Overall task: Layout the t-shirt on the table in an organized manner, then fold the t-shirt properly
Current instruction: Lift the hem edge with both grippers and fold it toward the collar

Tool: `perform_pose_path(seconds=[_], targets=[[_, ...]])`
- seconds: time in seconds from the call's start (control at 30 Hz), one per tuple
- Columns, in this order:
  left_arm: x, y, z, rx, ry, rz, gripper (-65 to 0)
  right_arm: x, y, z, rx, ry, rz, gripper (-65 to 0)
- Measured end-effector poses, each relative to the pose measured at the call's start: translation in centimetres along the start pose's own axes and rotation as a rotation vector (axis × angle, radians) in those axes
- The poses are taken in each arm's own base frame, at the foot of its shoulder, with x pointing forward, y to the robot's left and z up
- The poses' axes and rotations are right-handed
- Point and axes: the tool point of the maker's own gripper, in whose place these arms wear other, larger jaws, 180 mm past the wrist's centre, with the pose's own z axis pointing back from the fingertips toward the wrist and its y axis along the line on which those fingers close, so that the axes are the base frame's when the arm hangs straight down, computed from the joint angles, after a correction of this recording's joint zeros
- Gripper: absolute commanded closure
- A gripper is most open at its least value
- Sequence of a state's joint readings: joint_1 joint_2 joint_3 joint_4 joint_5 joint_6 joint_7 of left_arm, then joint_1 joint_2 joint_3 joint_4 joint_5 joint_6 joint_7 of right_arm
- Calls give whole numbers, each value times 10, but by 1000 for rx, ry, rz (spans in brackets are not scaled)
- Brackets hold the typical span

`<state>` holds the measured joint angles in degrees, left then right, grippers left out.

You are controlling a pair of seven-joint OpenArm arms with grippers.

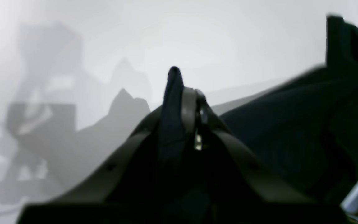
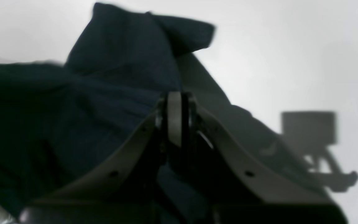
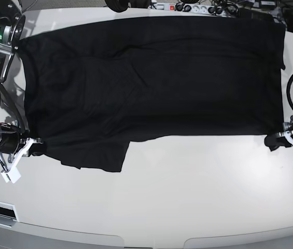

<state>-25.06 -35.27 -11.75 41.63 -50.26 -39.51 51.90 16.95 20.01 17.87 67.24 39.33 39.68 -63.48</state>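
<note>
Left wrist view: left gripper fingers pressed together, pinching a fold of the t-shirt; a tip of dark cloth pokes up between them. Cloth trails away right over the table. Picture blurred.

Right wrist view: right gripper fingers pressed together on the t-shirt, which bunches up left and far of the fingertips.

Base view: t-shirt stretched wide across the far half of the table. Right gripper holds the near left corner, left gripper the near right corner. A flap hangs nearer at lower left.
</note>
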Motion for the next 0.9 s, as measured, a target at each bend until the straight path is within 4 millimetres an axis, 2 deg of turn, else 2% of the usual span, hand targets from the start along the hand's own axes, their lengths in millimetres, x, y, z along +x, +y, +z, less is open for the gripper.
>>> perform_pose_path(seconds=[0.13, 0.27, 0.4, 0.63, 0.77, 0.9], targets=[[-12, 1, 3, -2, 55, 3, 0, -17, -2, 1, -4, 30, -8, 0], [-13, 17, 23, 33, 62, 8, 0, -47, -21, 15, -45, 101, -18, 0], [-2, 17, 37, 3, 30, 37, 0, -40, -21, 24, -26, 80, -18, 0], [-20, -5, 40, -116, 130, 99, 0, -46, -6, 41, 32, 167, 17, 0], [-25, -11, 44, -152, 166, 111, 0, -38, 4, 41, 74, 134, 17, 0], [-37, -5, 55, -147, 176, 135, 0, -60, 2, 41, 67, 182, 0, 0]])
